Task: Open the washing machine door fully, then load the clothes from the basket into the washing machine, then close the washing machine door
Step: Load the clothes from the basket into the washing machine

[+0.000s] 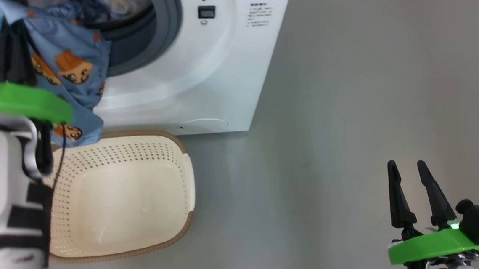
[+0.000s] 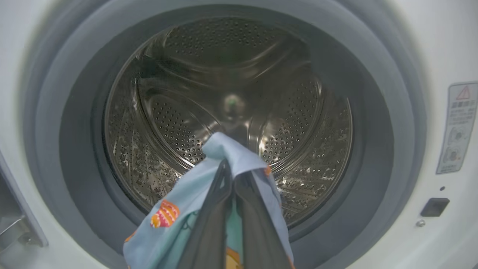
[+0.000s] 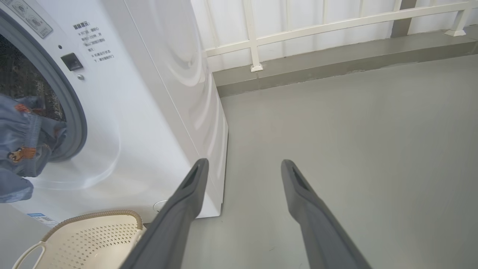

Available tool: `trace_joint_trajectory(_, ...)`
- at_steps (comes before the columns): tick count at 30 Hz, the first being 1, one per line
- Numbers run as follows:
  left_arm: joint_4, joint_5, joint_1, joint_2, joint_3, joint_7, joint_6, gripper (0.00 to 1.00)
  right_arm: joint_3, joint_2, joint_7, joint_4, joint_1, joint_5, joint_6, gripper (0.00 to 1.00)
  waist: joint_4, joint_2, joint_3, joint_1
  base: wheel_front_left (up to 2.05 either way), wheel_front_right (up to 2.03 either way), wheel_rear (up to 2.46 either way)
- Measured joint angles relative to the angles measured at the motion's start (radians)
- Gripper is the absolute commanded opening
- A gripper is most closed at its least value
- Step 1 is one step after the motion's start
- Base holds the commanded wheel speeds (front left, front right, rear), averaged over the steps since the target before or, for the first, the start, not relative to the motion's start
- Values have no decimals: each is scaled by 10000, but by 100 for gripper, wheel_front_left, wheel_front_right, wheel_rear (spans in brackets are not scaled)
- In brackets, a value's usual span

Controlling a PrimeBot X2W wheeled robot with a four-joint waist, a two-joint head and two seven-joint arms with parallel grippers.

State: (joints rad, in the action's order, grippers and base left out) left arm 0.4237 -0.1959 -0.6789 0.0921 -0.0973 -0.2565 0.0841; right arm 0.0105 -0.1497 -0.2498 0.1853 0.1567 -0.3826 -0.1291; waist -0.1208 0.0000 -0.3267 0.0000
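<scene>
My left gripper (image 2: 233, 168) is shut on the light blue garment with orange cartoon prints (image 2: 175, 224), held right in front of the washing machine's (image 2: 429, 56) open mouth, with the steel drum (image 2: 179, 123) straight ahead. In the head view the garment (image 1: 75, 64) hangs around that gripper (image 1: 15, 26) over the grey gasket (image 1: 162, 28), above the basket (image 1: 138, 132), whose inside shows nothing. My right gripper (image 1: 407, 164) stands open and holds nothing, over the floor to the right. The washing machine door is out of view.
Bare grey floor (image 1: 350, 117) stretches to the right of the washer (image 3: 149, 112). A white railing (image 3: 254, 41) on a low grey kerb runs behind it. The basket (image 3: 93, 215) sits against the washer's front base.
</scene>
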Motion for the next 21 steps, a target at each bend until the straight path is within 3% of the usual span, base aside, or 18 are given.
trace_joint_trajectory(9,3685,84,-2529,677,-31,0,86,0,-322,226,-2,-4,539,-77,0,100,-533,0,-643,0,0,0,0)
trace_joint_trajectory(21,6932,255,-5099,1239,265,380,71,0,-577,424,-2,-13,1042,-245,0,100,-1177,0,-1575,0,0,0,0)
